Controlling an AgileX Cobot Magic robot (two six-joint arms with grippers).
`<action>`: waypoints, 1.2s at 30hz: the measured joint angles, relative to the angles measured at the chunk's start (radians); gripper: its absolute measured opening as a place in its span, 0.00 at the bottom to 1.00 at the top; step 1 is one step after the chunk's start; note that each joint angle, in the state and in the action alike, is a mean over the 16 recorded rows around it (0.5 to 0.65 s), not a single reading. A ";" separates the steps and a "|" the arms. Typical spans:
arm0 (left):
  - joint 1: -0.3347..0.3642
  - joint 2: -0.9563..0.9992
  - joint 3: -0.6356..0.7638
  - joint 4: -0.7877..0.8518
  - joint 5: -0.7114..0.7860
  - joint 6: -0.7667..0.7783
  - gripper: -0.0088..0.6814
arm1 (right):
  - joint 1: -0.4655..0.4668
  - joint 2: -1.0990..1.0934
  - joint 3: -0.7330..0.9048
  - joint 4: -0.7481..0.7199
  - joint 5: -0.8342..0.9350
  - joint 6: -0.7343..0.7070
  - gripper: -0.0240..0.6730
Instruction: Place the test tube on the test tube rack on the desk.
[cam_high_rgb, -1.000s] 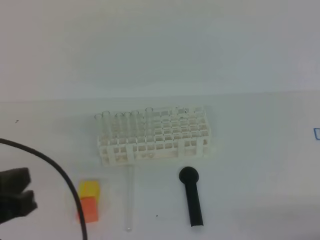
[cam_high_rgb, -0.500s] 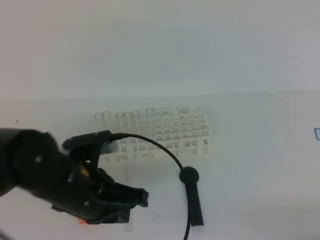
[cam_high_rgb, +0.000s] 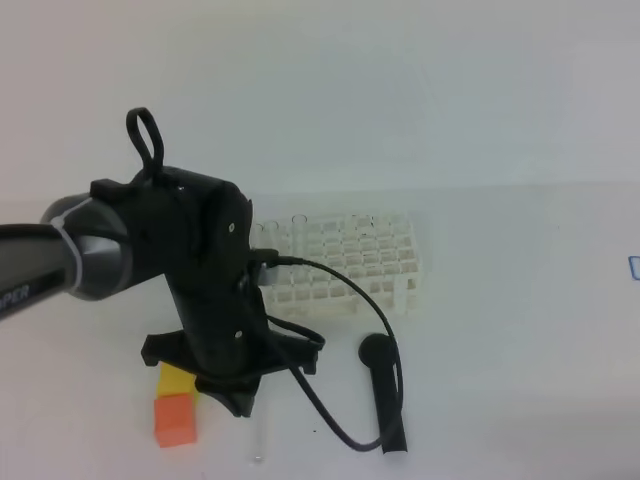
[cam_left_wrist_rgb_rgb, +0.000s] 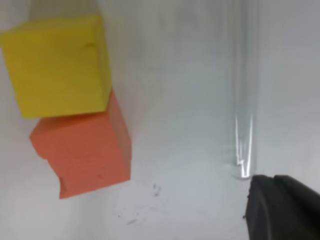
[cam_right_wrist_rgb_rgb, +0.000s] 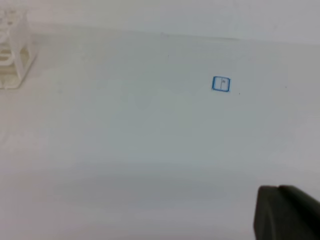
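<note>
The test tube (cam_left_wrist_rgb_rgb: 244, 100) lies flat on the white desk (cam_left_wrist_rgb_rgb: 175, 125), clear and thin, with one end close to the dark tip of my left gripper (cam_left_wrist_rgb_rgb: 281, 202). That gripper hangs just above the tube's end, shut and holding nothing. In the exterior high view my left arm (cam_high_rgb: 195, 280) covers most of the tube; only its near end (cam_high_rgb: 258, 457) shows faintly. The white test tube rack (cam_high_rgb: 350, 262) stands behind the arm, its left part hidden. My right gripper (cam_right_wrist_rgb_rgb: 286, 212) shows as a dark edge low in its own view, shut and empty, over bare desk.
A yellow block (cam_left_wrist_rgb_rgb: 57, 65) and an orange block (cam_left_wrist_rgb_rgb: 82, 150) sit together left of the tube. A black round-headed tool (cam_high_rgb: 386, 395) lies right of it, with the arm's cable looping past. A small blue square mark (cam_right_wrist_rgb_rgb: 221, 83) is on the desk at the right.
My left arm has swung in from the left edge and risen over the blocks and the tube, now hiding the rack's left end. The tube, rack and tool have not moved.
</note>
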 joint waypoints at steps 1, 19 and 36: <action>0.000 0.009 -0.012 0.012 0.003 -0.004 0.01 | 0.000 0.000 0.000 0.000 0.000 0.000 0.03; 0.000 0.024 -0.045 0.085 -0.026 -0.072 0.07 | 0.000 0.000 0.000 0.000 0.000 0.000 0.03; 0.000 0.117 -0.045 0.057 -0.012 -0.159 0.65 | 0.000 0.000 0.000 0.000 0.000 0.000 0.03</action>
